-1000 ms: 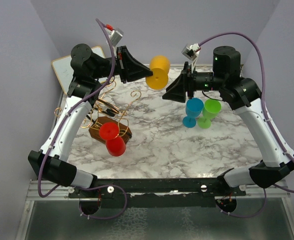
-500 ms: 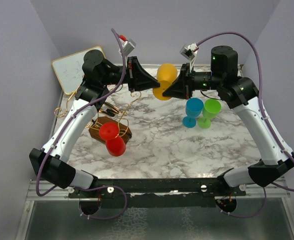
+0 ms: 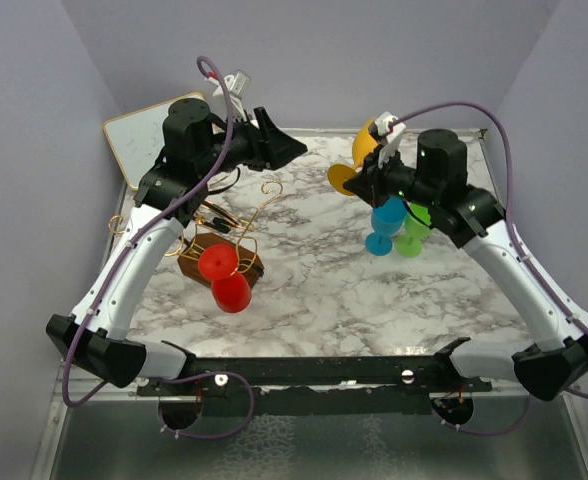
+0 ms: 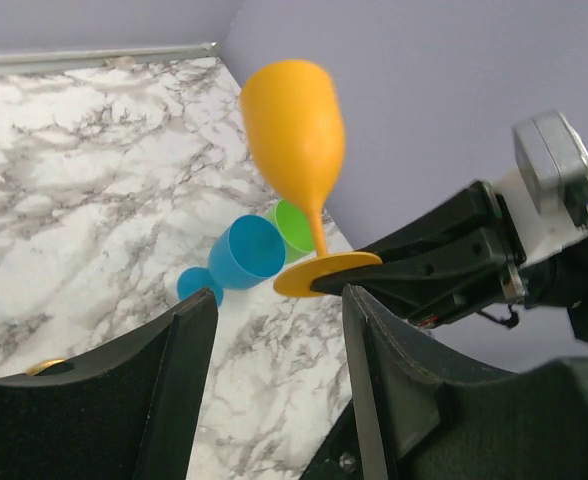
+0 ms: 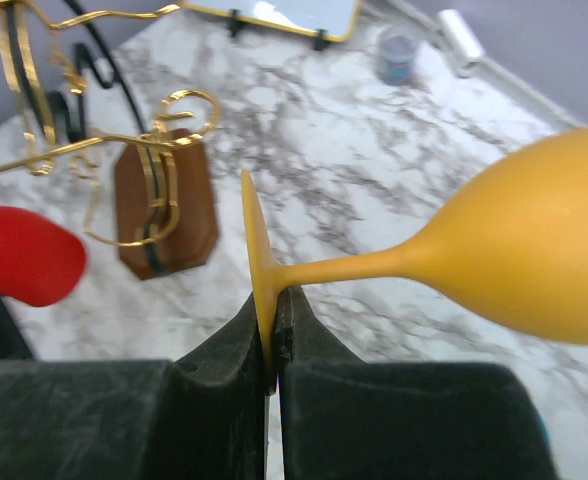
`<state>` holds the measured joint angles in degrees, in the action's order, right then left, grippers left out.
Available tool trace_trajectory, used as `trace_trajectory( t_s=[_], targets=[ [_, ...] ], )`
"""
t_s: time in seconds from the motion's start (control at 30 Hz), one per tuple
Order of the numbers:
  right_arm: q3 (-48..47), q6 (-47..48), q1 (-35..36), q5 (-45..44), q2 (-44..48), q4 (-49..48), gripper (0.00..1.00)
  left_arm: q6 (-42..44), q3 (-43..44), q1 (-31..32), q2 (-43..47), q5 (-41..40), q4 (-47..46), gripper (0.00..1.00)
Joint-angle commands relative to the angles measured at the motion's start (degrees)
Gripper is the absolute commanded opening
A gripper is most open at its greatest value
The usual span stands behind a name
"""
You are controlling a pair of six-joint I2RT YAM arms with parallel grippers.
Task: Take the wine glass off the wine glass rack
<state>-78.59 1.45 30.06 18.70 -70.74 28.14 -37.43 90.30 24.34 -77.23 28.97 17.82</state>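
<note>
Yellow glass (image 3: 362, 148) is off the rack (image 3: 251, 264), up in the air.
Right gripper (image 5: 271, 335) pinches the glass's flat foot tight, over the table (image 3: 304, 275) at 1 o'clock. Left gripper (image 4: 279, 300) is half open, holding nothing, at 11 o'clock. Rack sits at 9 o'clock, with a red glass (image 3: 224, 275) at it.
</note>
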Motion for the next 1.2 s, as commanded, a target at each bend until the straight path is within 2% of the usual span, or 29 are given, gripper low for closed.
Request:
trace_trajectory(
  t_s=[0.0,0.13,0.27,0.37,0.57,0.8,1.17],
  targets=[
    [12.11,16.2,2.88,-10.25,9.69,-29.68,0.01,-11.13,-3.95,0.01,3.76,-4.43,0.87,0.57],
    [12.75,30.95,8.22,-10.43,6.77,-33.24,0.01,-21.18,-9.41,0.02,4.92,0.58,-4.88,0.57],
    [20.99,57.77,20.47,-19.5,4.45,-45.44,0.01,-26.07,-11.3,0.01,5.8,1.42,-6.32,0.57],
    [20.47,65.07,22.32,-25.17,0.42,-47.65,0.01,-27.01,-11.43,0.02,7.21,-0.07,-4.72,0.57],
    [22.37,69.18,23.62,-26.51,0.42,-50.74,0.01,-28.36,-12.44,0.08,11.07,-3.58,-2.86,0.57],
    [25.64,69.21,23.94,-29.29,3.47,-52.66,0.01,-33.57,-18.6,0.01,15.34,-6.46,-5.69,0.56],
    [31.07,67.85,24.16,-28.03,7.76,-58.4,0.01,-37.87,-22.02,0.09,14.21,-3.75,-11.78,0.56]
  ],
)
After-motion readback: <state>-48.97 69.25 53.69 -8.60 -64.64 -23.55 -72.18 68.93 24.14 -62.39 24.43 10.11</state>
